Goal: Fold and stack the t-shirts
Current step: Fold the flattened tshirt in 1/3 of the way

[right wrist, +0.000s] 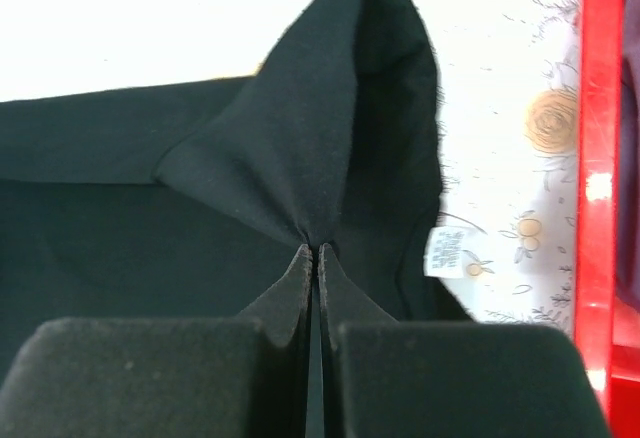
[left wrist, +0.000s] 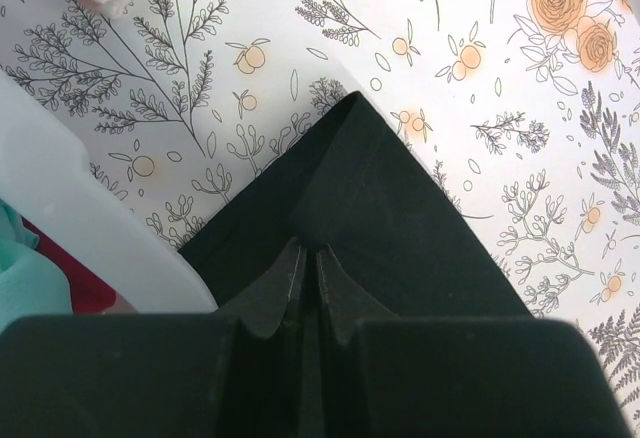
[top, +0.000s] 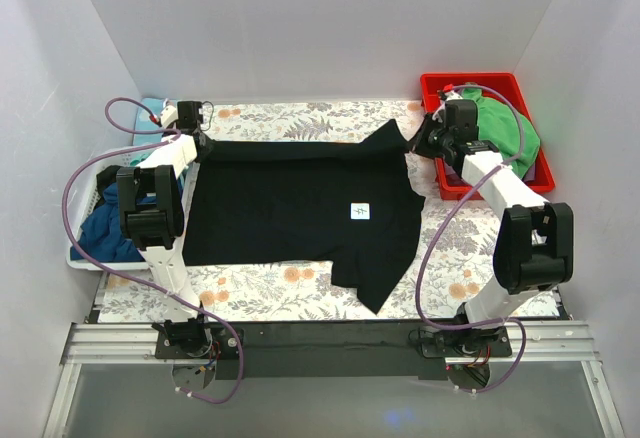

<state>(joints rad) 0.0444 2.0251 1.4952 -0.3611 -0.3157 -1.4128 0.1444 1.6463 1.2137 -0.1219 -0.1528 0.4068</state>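
Observation:
A large black t-shirt [top: 300, 208] lies spread on the flowered table cover, with a small white square label [top: 361, 211] facing up. Its near right part hangs out as a loose flap. My left gripper [top: 198, 144] is shut on the shirt's far left corner; in the left wrist view the jaws [left wrist: 308, 250] pinch the black cloth [left wrist: 370, 198]. My right gripper [top: 420, 144] is shut on the far right part, and the cloth [right wrist: 330, 128] rises in a peak from the closed jaws [right wrist: 317, 248]. A white care tag [right wrist: 443, 253] shows beside them.
A red bin [top: 430, 83] at the far right holds a green shirt [top: 512, 126]; its red wall [right wrist: 598, 158] runs close to my right gripper. A white basket [top: 82, 254] on the left holds a dark blue shirt [top: 105, 233]; its rim [left wrist: 60, 208] lies just left of my left gripper.

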